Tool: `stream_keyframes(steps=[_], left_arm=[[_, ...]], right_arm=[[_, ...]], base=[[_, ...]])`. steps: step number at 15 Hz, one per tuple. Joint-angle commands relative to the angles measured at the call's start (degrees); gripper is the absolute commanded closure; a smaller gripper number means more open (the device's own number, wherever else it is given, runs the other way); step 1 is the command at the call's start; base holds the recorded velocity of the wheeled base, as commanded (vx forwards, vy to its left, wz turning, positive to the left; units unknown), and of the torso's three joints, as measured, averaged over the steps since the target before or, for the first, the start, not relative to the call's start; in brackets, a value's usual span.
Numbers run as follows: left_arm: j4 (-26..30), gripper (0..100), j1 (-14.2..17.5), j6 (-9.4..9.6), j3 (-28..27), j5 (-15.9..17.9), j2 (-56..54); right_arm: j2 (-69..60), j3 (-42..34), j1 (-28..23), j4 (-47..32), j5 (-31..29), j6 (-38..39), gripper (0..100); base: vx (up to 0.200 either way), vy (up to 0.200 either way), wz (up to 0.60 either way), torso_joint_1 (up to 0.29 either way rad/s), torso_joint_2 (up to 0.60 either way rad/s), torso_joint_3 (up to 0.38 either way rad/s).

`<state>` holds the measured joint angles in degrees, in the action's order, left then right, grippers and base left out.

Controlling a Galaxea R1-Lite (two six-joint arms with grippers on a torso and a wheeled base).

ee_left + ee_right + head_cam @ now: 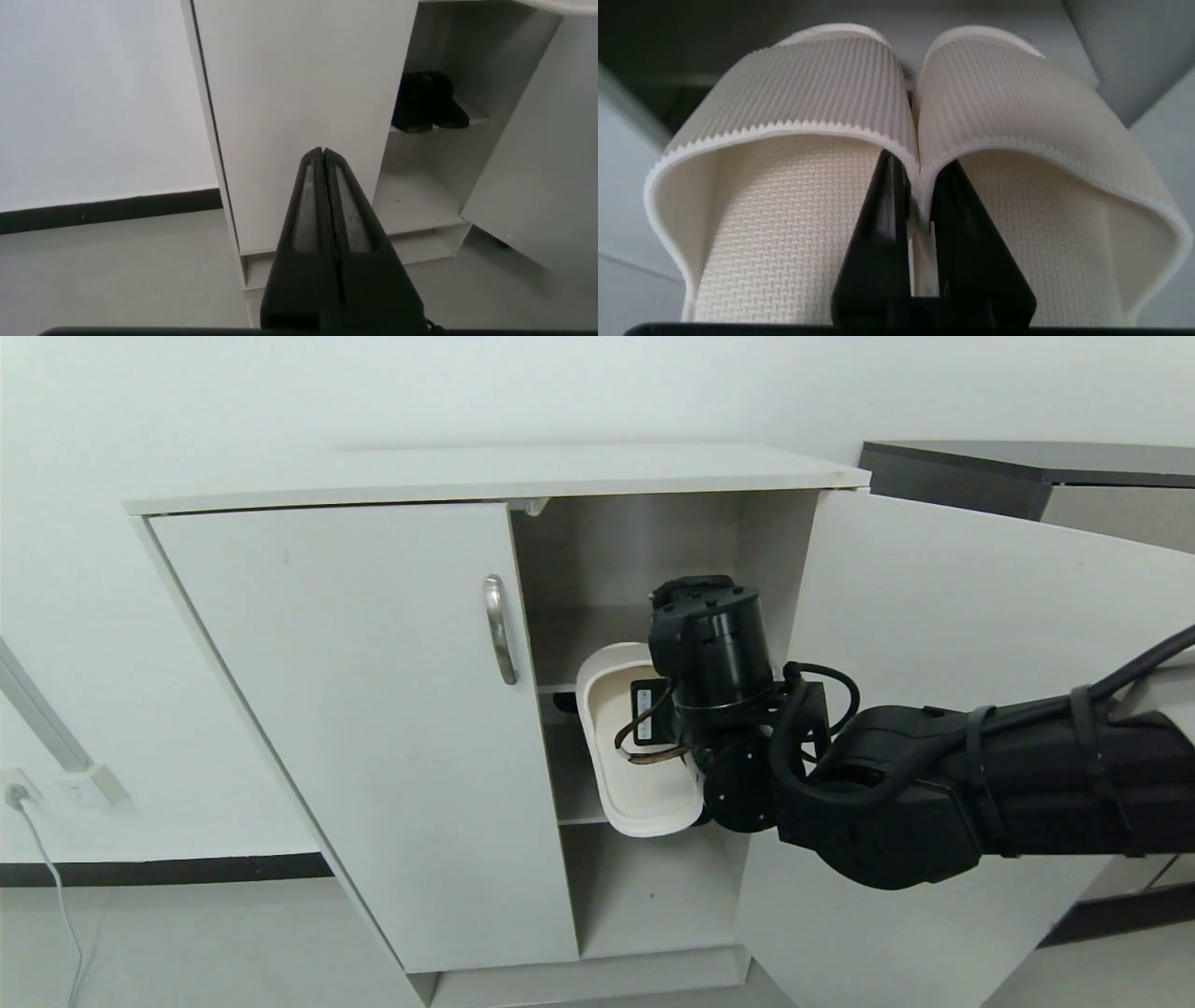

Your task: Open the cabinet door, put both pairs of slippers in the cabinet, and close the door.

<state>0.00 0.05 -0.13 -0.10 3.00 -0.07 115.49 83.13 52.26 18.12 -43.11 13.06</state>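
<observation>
Room: white wall [93, 429], grey floor [187, 933].

Item 1: cabinet [495, 476], white. L door [355, 709] shut, handle [499, 630] at its inner edge. R door [934, 616] swung wide open.

Item 2: black slippers [428, 101], 1 pr, on a shelf [472, 121] inside the open bay, reaching its front edge.

Item 3: cream slippers [621, 728], 1 pr, held side by side, soles down, at the mouth of the open bay, level w/ the shelf fronts. How far in they are I can't tell.

Item 4: right gripper [913, 187], clenched on the cream slippers' two adjoining inner edges, one finger inside each strap.

Item 5: left gripper [322, 157], closed tight, nothing in it, low and well apart from the cabinet front.

Status (est.): door open, black pr stowed, cream pr not yet set down, door still to close.

Risks (est.):
- Pr is held soles down in front of the shelves, so pushing straight in could jam a toe or heel on a shelf edge or the L door's edge.
- Grip is on thin inner edges only. A knock may twist one slipper out and drop it to the floor.
- If it goes to the same shelf, the black pr could get shoved back or off.
- Arm sits close to the R door, so pulling out carelessly may bump it.
</observation>
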Motion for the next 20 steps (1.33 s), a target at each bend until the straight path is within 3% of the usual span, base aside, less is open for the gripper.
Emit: stream_keyframes(steps=[1,5,9,20], left_arm=[[0.0,100,0.04,-0.04,0.01,-0.01,0.07],[0.0,100,0.04,-0.04,0.01,-0.01,0.07],[0.0,100,0.04,-0.04,0.01,-0.1,0.07],[0.0,100,0.04,-0.31,0.01,-0.27,0.07]], right_arm=[[-0.01,-0.07,0.03,0.08,-0.05,0.04,100],[0.17,-0.33,0.03,0.17,0.04,0.13,100],[1.75,1.16,-0.14,0.17,0.04,0.04,100],[14.67,27.35,-6.12,-13.37,1.27,-0.05,100]], base=[[0.2,0.0,0.0,0.002,0.0,0.002],[0.2,0.0,0.0,0.0,0.0,0.002],[0.0,0.0,0.0,0.0,0.0,0.0],[0.0,0.0,0.0,0.0,0.0,0.0]])
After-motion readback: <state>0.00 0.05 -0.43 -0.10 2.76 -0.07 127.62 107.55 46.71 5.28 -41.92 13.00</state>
